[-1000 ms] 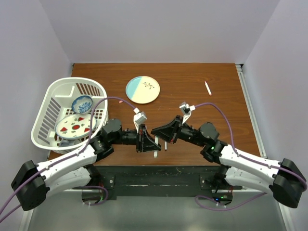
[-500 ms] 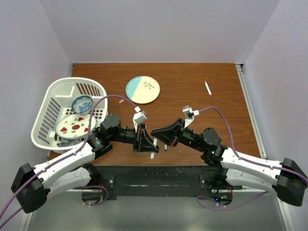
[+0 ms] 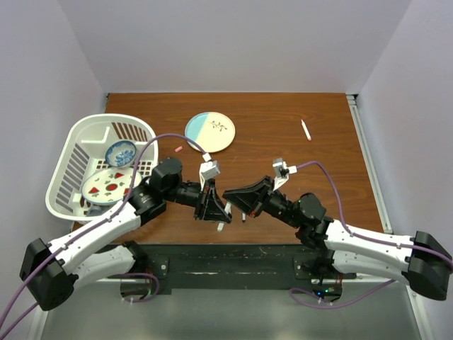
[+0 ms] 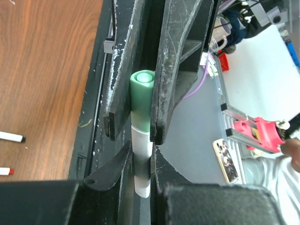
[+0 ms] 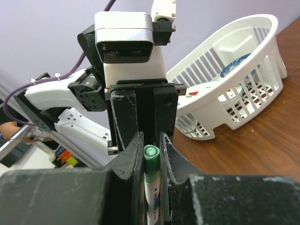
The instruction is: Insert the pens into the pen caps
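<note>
Where your two tools met at the near edge of the table (image 3: 283, 170), the left gripper (image 4: 140, 151) was clamped on the white barrel of a pen (image 4: 141, 133). The right gripper (image 5: 150, 143) pressed its fingers against both sides of the green cap (image 4: 142, 96) seated on that pen. Your arms were raised and bent, wrists turned inward, tip to tip. A black-tipped pen (image 4: 10, 137) and a red-tipped pen (image 4: 3, 171) lay nearby on the wood. The white basket (image 3: 62, 159), at the left, held a blue bowl (image 3: 120, 152) and a red-marked plate (image 3: 107, 186). A blue-and-cream plate (image 3: 210, 132) lay apart.
</note>
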Motion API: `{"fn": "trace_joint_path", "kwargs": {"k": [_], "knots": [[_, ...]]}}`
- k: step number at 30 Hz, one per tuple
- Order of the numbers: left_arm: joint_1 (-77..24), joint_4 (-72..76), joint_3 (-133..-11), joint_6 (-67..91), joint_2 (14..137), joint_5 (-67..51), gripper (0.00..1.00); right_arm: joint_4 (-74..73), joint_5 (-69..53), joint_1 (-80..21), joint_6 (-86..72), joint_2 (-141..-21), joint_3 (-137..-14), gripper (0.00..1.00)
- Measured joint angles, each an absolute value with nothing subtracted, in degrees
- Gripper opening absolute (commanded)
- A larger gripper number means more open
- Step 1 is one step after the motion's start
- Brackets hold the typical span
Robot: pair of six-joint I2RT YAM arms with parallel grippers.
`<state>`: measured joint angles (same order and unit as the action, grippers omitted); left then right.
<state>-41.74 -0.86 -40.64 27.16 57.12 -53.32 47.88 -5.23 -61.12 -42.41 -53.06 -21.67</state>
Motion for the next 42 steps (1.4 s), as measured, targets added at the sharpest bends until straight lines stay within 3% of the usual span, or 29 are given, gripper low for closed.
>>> {"fn": "trace_joint_path", "kwargs": {"k": [9,19,27,29,32,42], "knots": [[-34.22,2.83,-40.73,31.16,61.36,-66.26,0.0,51.77,3.95,-64.99,-42.15,-56.75,-21.74,0.0],[-31.33,1.91,-41.12,30.85,61.08,-69.67,0.0,59.2,11.53,-68.53,-43.62,-62.17,-22.17,0.0],[-31.24,1.48,-41.12,30.81,56.18,-67.4,0.0,44.58,18.02,-72.18,-43.38,-55.44,-27.57,0.0],[-31.18,2.5,-41.12,30.94,54.13,-66.39,0.07,39.2,19.99,-73.38,-42.74,-53.34,-30.04,0.0],[-30.63,4.6,-41.12,30.96,52.27,-65.34,0.33,30.55,23.42,-75.02,-40.91,-51.03,-34.39,0.0],[-26.55,5.13,-38.2,25.26,45.28,-56.8,0.83,2.22,31.14,-78.32,-29.41,-52.47,-51.7,0.0]]}}
